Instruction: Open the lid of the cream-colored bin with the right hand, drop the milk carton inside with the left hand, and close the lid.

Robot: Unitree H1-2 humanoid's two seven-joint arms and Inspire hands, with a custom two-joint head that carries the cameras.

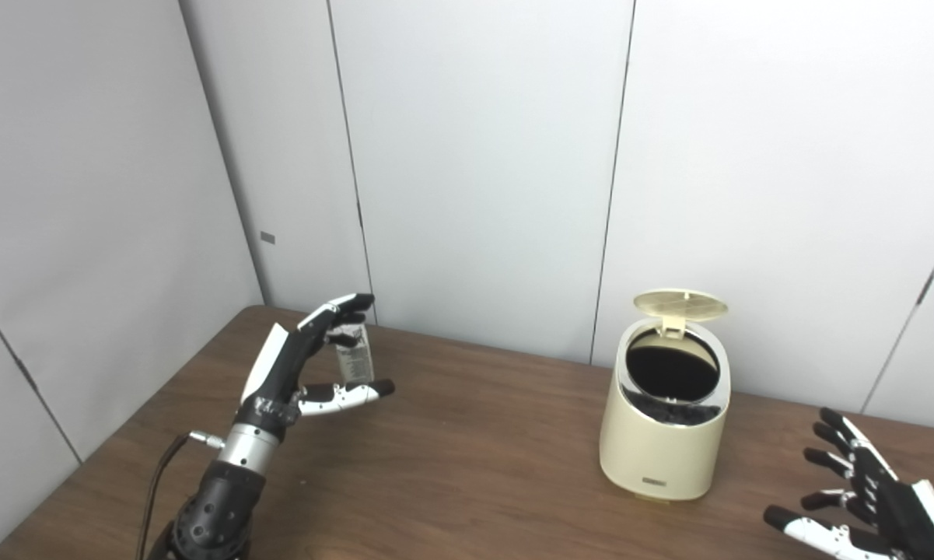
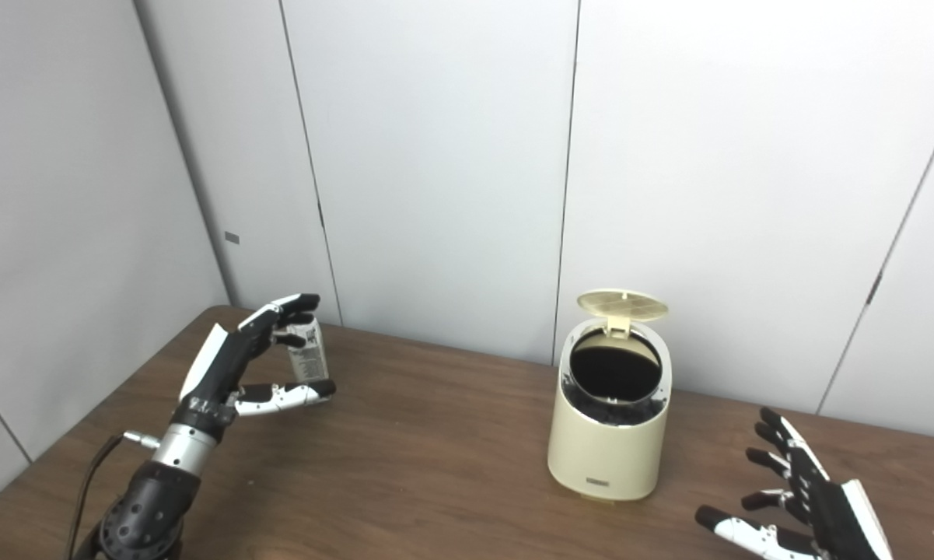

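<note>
The cream-colored bin (image 1: 663,447) stands on the brown table, right of centre, with its round lid (image 1: 680,305) tipped up at the back and the dark inside showing. A small milk carton (image 1: 352,355) stands upright at the far left of the table. My left hand (image 1: 303,365) is open right in front of the carton, fingers above it and thumb below; it does not hold the carton. My right hand (image 1: 863,498) hovers open at the lower right, well to the right of the bin, fingers spread.
The wooden table (image 1: 467,459) is boxed in by grey wall panels behind and on the left. A black cable (image 1: 159,474) runs from the left wrist down to the bottom edge.
</note>
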